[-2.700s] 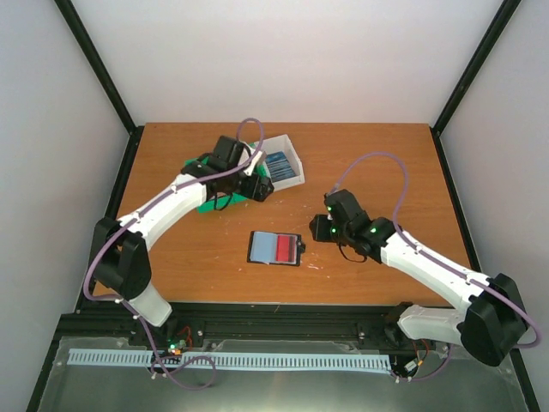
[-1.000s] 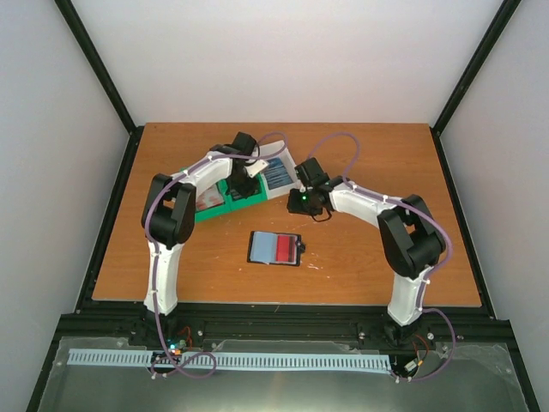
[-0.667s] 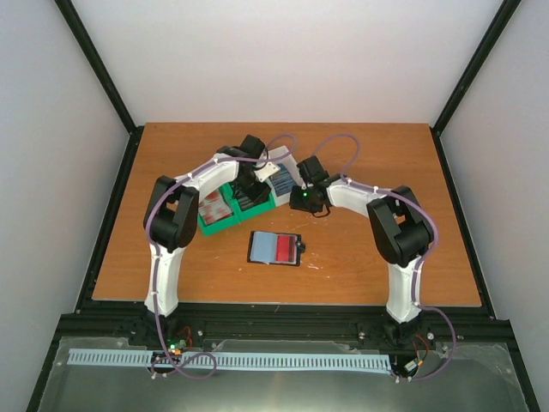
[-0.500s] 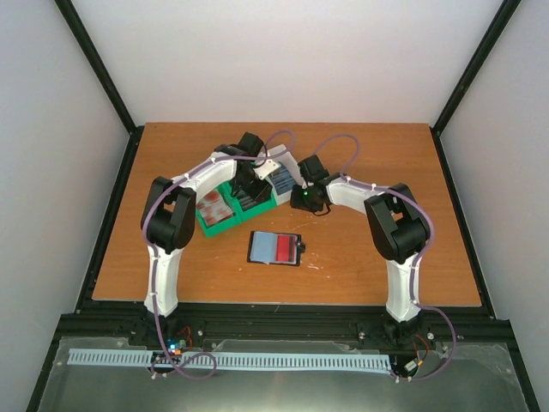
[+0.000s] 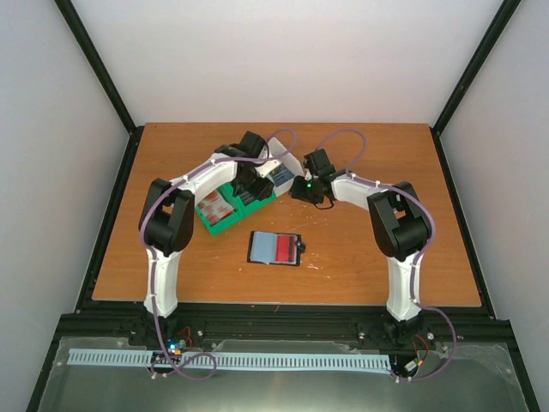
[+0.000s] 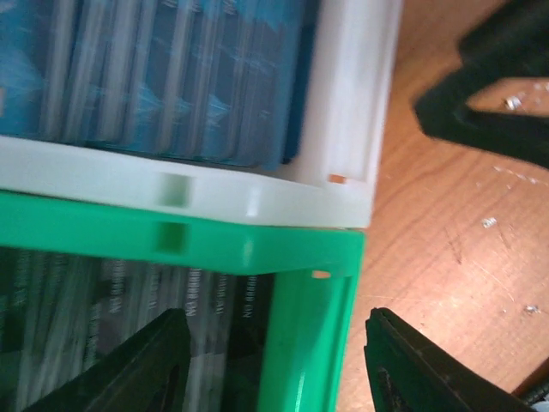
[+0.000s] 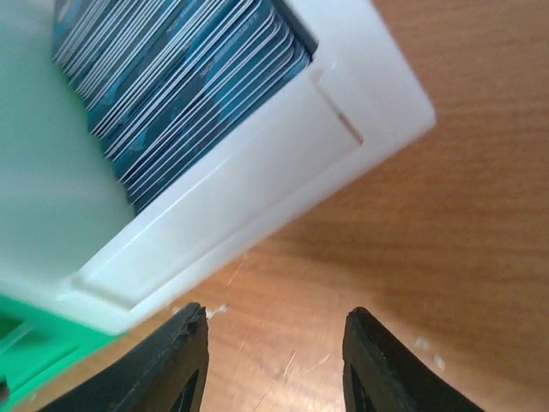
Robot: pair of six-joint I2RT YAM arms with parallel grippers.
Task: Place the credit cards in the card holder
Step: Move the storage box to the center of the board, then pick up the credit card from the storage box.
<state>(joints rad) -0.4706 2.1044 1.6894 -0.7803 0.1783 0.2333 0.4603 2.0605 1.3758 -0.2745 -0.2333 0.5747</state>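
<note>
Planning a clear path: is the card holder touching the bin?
Apart. The top view shows a strip of bare table between the card holder and the bin.

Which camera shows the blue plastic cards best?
The right wrist view: the blue plastic cards sit sharp and close, edges separable, in the white compartment. The left wrist view blurs them; the top view shows a small blue patch.

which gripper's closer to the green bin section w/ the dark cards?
Left. The left gripper straddles the green section's end wall, one finger above the dark cards. The right gripper is over the table by the white section's outer corner.
</note>
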